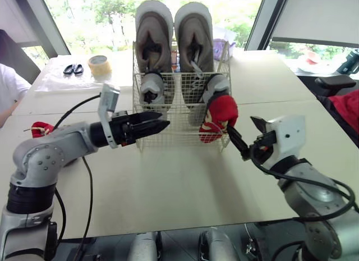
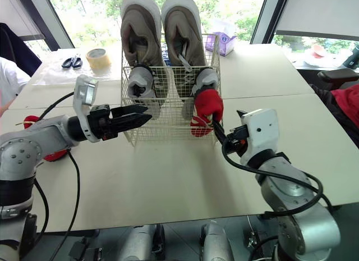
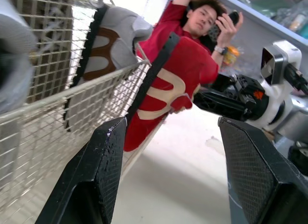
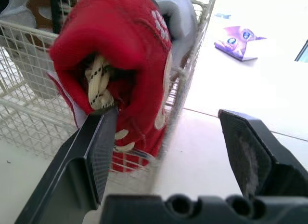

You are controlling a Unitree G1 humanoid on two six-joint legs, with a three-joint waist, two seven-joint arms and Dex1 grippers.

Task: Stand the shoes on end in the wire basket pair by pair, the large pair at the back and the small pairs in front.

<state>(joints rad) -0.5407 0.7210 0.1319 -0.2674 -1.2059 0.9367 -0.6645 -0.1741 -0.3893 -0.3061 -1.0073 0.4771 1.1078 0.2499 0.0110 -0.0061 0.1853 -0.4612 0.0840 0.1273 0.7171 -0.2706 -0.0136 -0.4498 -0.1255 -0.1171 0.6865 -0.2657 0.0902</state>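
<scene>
Right pincer (image 1: 240,124) is the closest thing to the camera. It's partly open, with one finger up against the laced mouth of the red shoe (image 1: 219,116) and the other out in free air, so it's gripping nothing. Left pincer (image 1: 165,119) is open too, hovering just in front of the wire basket (image 1: 174,132) with nothing in it.

That red shoe sits at the basket's front right corner, toe down, with its top leaning out over the rim. Can't tell if it's fully seated. Behind it are the grey small pair (image 1: 152,87) and the big tan pair (image 1: 154,36) at the back, all standing on end. The other red shoe (image 1: 40,129) lies on the tabletop (image 1: 168,182) out by the left arm, well away from the basket.

My take on doing this step right:
- I'd nudge the leaning shoe upright and inward before backing off, or it may tip out over the rim.
- Pull the right pincer back straight so the finger doesn't catch the laces.
- Fetch the second red shoe with the left pincer, gripping it by the heel collar.
- Drop it toe first into the front gap beside its mate, without knocking the grey ones.
</scene>
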